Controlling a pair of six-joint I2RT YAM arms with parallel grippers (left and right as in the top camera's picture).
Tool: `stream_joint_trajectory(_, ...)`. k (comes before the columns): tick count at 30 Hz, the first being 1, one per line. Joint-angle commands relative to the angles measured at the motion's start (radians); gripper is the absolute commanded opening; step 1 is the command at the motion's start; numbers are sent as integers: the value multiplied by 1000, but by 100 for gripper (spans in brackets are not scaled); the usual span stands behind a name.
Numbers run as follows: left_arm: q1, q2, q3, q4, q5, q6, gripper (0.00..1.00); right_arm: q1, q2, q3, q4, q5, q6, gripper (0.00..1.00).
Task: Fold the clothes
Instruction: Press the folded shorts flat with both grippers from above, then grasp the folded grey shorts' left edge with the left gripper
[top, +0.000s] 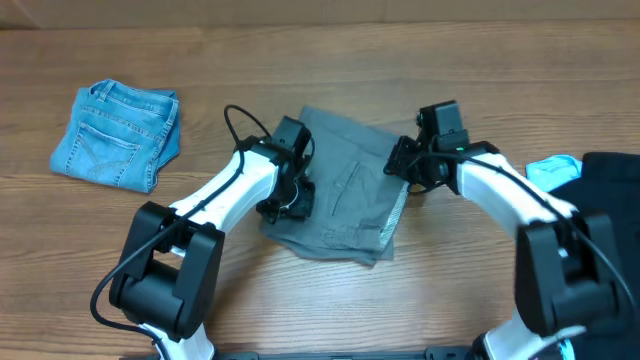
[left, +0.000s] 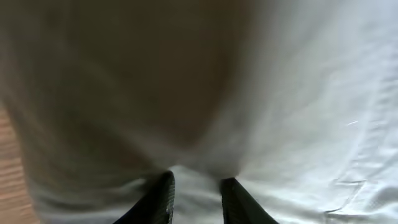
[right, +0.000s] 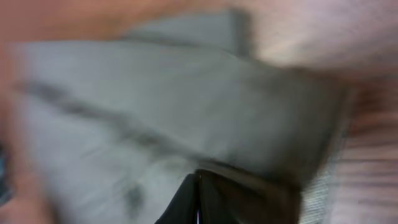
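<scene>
The left gripper is seen partly open, with the grey shorts bunched between its fingers; whether they are pinched cannot be told. The right gripper is clamped shut at the shorts' edge. Only overhead are folded jeans shown, well left of the left gripper.

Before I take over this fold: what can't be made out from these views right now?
Left wrist: blurred grey shorts fill the frame; whether the left gripper pinches cloth is unclear.
Right wrist: motion blur; the right gripper is shut, cloth between unclear.
Overhead: black garment and light blue garment cut by the right edge, part hidden by the right arm.
</scene>
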Motion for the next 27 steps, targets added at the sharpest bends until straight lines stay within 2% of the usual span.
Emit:
stream_joint_trajectory(1, 8, -10, -23, -6, -56, -9, 30, -80, 103, -3, 0, 77, 55, 4)
stream_joint_trajectory(5, 18, -10, -22, -5, -56, -2, 29, -145, 97, 3, -29, 58, 24, 4)
stream_joint_trajectory(7, 32, -10, -5, -28, -53, 19, 35, -183, 51, 24, -77, -2, -60, 4)
stream_joint_trajectory(8, 47, -10, 16, -52, -53, 20, 39, -203, 11, 43, -120, -46, -114, 5)
stream_joint_trajectory(10, 85, -10, 82, -122, -47, 19, 39, -216, -69, 74, -209, -151, -197, 6)
stream_joint_trajectory(13, 136, -10, 185, -212, -3, 28, 42, -202, -171, 92, -336, -274, -225, 7)
stream_joint_trajectory(15, 173, -13, 259, -259, 37, 52, 52, -175, -223, 92, -417, -312, -225, 7)
stream_joint_trajectory(16, 197, -14, 306, -277, 66, 69, 67, -150, -242, 91, -459, -315, -224, 7)
stream_joint_trajectory(19, 251, -14, 373, -269, 124, 95, 92, -69, -249, 87, -511, -316, -225, 10)
stream_joint_trajectory(21, 297, -11, 374, -227, 143, 95, 99, 11, -245, 57, -481, -270, -222, 13)
stream_joint_trajectory(22, 310, -6, 372, -224, 150, 95, 98, 38, -242, 46, -473, -234, -208, 13)
stream_joint_trajectory(24, 329, 6, 364, -240, 249, 140, 80, 97, -225, 8, -467, -176, -129, 13)
stream_joint_trajectory(25, 328, 11, 343, -252, 338, 198, 56, 119, -211, -22, -460, -173, -96, 13)
stream_joint_trajectory(26, 317, 11, 317, -259, 353, 224, 41, 131, -196, -48, -448, -174, -71, 13)
stream_joint_trajectory(27, 308, 11, 297, -259, 344, 227, 35, 134, -188, -61, -443, -173, -56, 13)
